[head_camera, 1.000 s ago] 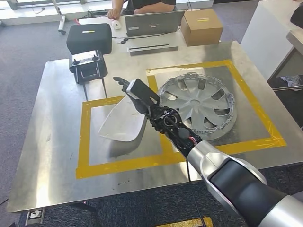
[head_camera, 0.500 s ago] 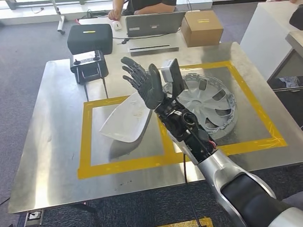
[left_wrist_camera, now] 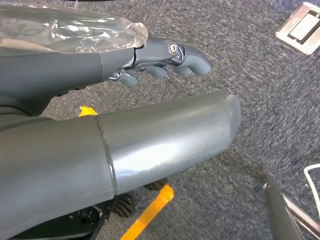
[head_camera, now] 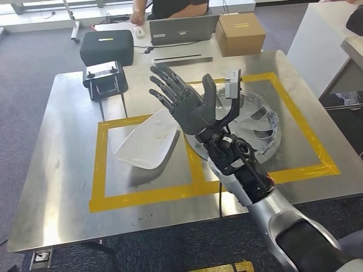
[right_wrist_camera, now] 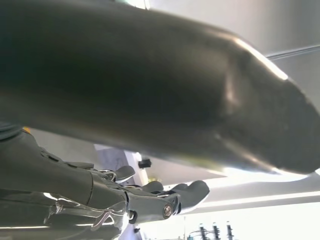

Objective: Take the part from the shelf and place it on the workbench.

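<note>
Head view: right hand (head_camera: 190, 105) raised palm-up, fingers spread, holding nothing, above the table (head_camera: 55, 170). White part (head_camera: 147, 144) lies flat inside the yellow tape square (head_camera: 99, 164), below and just left of the hand; hubcap (head_camera: 257, 124) beside it. Left wrist view: left hand (left_wrist_camera: 166, 57) empty, fingers loosely extended over carpet.

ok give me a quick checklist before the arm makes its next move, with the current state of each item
1. Right hand free of any load: ok, palm up, fingers spread, nothing in it.
2. White part on the workbench: ok, lies inside the left yellow-taped square.
3. Hubcap placed: ok, inside the right taped square, partly behind the raised arm.
4. Right hand apart from both parts: ok, raised above them, touching neither.
5. Left hand free: ok, fingers apart, hanging over the carpet, holding nothing.
6. Person beyond the table's far edge, out of the arm's path: ok.
</note>
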Robot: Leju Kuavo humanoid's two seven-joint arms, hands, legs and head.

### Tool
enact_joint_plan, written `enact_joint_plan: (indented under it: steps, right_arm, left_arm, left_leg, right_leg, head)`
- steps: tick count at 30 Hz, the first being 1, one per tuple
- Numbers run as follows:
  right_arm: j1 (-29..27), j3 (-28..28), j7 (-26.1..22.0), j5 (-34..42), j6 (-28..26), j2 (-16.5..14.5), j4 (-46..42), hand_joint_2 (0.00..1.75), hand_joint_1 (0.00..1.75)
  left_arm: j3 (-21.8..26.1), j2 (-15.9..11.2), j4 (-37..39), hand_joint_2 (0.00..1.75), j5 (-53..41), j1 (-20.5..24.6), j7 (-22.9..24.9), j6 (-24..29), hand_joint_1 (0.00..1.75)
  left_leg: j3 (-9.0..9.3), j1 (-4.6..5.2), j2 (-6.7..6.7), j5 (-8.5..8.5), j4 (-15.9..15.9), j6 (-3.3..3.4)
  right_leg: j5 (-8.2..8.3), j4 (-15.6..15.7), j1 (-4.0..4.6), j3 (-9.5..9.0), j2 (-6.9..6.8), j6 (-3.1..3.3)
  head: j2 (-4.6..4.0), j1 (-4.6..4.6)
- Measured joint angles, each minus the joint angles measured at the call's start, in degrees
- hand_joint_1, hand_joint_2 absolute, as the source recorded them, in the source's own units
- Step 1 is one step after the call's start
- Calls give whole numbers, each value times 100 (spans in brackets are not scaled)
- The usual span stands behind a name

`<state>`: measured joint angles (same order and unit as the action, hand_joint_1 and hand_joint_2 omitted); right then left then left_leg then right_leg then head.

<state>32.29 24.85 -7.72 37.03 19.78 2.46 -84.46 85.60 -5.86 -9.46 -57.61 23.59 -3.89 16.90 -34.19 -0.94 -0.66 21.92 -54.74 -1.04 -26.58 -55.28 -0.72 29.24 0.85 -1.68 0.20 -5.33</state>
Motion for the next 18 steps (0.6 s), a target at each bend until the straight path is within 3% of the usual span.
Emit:
enact_joint_plan:
  steps: [2, 3, 6, 7, 8, 9, 11, 13, 14, 16, 17, 18]
  right_arm:
    - [-28, -2, 1, 0, 0, 15, -60, 0, 0]
    - [-35, -2, 1, 0, 2, 18, -91, 0, 0]
    - [-93, 0, 20, 1, 18, 30, -189, 0, 0]
    - [-123, 2, 27, 1, 31, 35, -216, 0, 0]
    - [-146, 5, 28, 2, 46, 38, -237, 0, 0]
    - [-155, 8, 26, 2, 62, 40, -250, 0, 0]
    - [-128, 11, 13, 0, 84, 40, -263, 0, 0]
    - [-74, 13, -6, -8, 97, 40, -279, 0, 0]
    - [-49, 15, -11, -13, 100, 40, -287, 0, 0]
    - [-17, 17, -10, -24, 101, 42, -290, 0, 0]
    - [-9, 16, -9, -26, 96, 44, -290, 0, 0]
    - [-4, 15, -7, -28, 91, 46, -290, 0, 0]
  left_arm:
    - [0, -9, 0, 0, 0, 1, 3, 0, 0]
    - [-1, -13, 0, 0, 0, 3, 5, 0, 0]
    - [0, -14, 0, 0, 2, 7, 20, 1, 0]
    - [0, -14, 0, 0, 6, 5, 27, 2, 0]
    - [1, -14, 0, 0, 11, 3, 33, 2, 0]
    - [1, -13, 0, 0, 17, 3, 37, 2, 0]
    - [2, -24, 0, 0, 27, 18, 39, 2, 0]
    - [2, -42, 0, 0, 32, 50, 39, 2, 0]
    - [2, -50, 0, 0, 31, 66, 39, 2, 0]
    - [2, -48, 0, 0, 28, 76, 38, 2, 0]
    - [2, -45, 0, 0, 26, 76, 39, 1, 0]
    - [2, -41, 0, 0, 26, 73, 39, 1, 0]
  left_leg:
    - [-60, -12, 9, 51, -53, -68]
    - [-143, -16, 19, 205, -220, -90]
    - [-586, -16, 39, 951, -1369, -123]
    - [-670, -15, 39, 1063, -1682, -122]
    - [-648, -11, 39, 1043, -1790, -110]
    - [-510, -6, 39, 921, -1669, -86]
    - [63, 28, 44, 665, -886, 9]
    - [557, 84, 63, 612, -129, 92]
    - [655, 112, 68, 630, 48, 122]
    - [619, 121, 65, 533, 121, 176]
    - [577, 107, 67, 472, 144, 207]
    - [518, 86, 73, 399, 165, 240]
  right_leg:
    - [63, 17, -9, 52, -12, 104]
    - [109, 30, -14, 97, -20, 161]
    - [257, 37, 7, 302, -42, 259]
    - [309, 36, 23, 376, -46, 270]
    - [362, 35, 39, 448, -49, 275]
    - [416, 35, 54, 517, -50, 276]
    - [519, 32, 76, 622, -50, 267]
    - [605, 38, 87, 664, -60, 227]
    - [648, 49, 81, 670, -70, 193]
    - [724, 81, 65, 688, -84, 115]
    - [672, 50, 62, 726, -81, 79]
    - [499, -86, 62, 790, -76, 49]
  head:
    - [0, 20]
    - [0, 41]
    - [0, 104]
    - [0, 108]
    - [0, 109]
    - [0, 109]
    - [0, 108]
    - [0, 97]
    - [0, 96]
    - [0, 104]
    - [0, 116]
    - [0, 108]
